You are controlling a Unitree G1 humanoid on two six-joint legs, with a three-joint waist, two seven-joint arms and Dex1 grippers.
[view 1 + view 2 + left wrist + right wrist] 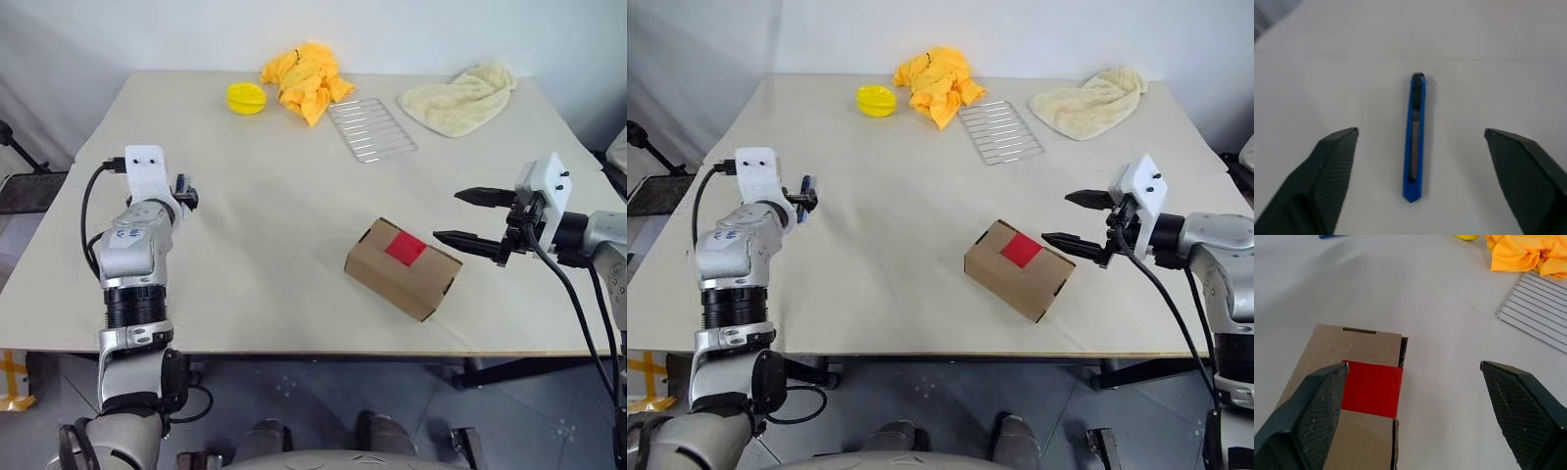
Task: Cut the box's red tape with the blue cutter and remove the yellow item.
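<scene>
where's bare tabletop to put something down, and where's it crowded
Free: the wide stretch of table between the blue cutter on the left and the box, and the near edge in front of the box. Crowded: the far side, with yellow disc, yellow cloth, wire rack and cream towel.

yellow disc [246, 98], orange cloth [307, 76], wire rack [371, 128], cream towel [460, 99] on table [255, 235].
</scene>
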